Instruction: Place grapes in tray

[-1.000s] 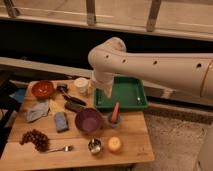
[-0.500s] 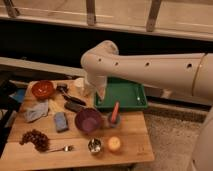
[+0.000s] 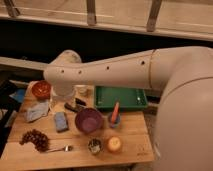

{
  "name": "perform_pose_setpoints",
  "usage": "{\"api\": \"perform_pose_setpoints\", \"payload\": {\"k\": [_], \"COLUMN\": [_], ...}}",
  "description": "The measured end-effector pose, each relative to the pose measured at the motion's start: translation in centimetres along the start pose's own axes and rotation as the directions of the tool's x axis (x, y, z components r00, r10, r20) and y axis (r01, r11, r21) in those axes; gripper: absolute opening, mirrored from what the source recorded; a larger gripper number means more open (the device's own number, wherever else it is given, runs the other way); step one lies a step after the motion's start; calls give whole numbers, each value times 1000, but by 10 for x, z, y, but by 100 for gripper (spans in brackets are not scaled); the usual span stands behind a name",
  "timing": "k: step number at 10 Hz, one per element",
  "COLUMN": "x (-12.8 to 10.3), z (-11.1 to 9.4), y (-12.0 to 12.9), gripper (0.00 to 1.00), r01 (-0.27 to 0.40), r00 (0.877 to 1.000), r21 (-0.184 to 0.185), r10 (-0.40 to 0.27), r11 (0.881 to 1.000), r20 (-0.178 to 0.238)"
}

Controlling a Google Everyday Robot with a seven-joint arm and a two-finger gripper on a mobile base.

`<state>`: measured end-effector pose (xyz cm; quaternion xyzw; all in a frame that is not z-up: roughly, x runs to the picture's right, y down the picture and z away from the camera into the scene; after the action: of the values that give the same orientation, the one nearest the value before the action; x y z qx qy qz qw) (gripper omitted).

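Observation:
The grapes (image 3: pixel 35 139), a lumpy dark reddish-brown bunch, lie at the front left of the wooden table. The green tray (image 3: pixel 121 97) stands at the back right of the table, and its visible floor is bare. My white arm reaches in from the right across the table's back. My gripper (image 3: pixel 64 102) hangs at the arm's end over the back left of the table. It is right of the orange-brown bowl (image 3: pixel 41 90), well above and behind the grapes, and left of the tray.
A purple bowl (image 3: pixel 89 120) sits mid-table. Around it are a blue sponge (image 3: pixel 61 121), a pale crumpled bag (image 3: pixel 37 111), a dark object (image 3: pixel 76 106), a white cup (image 3: pixel 82 91), a carrot in a small cup (image 3: pixel 115 116), a spoon (image 3: pixel 61 148), a metal cup (image 3: pixel 94 145) and a yellow fruit (image 3: pixel 114 144).
My arm has swung left, from beside the tray's left edge to the back left of the table near the orange-brown bowl. The grapes and the tray have not moved.

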<state>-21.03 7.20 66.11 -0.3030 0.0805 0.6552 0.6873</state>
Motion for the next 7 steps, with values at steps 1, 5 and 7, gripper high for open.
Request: {"api": "perform_pose_setpoints", "payload": {"k": [1, 5, 7], "x": [3, 0, 5], "z": [1, 1, 17], "y": [7, 2, 16], "gripper": [65, 65, 65], "r01": [5, 1, 31], "r00": [1000, 1000, 999], "r21": [-10, -7, -37], "r10": [-5, -1, -32], "r11": [1000, 1000, 999], "r20": [-7, -3, -28]}}
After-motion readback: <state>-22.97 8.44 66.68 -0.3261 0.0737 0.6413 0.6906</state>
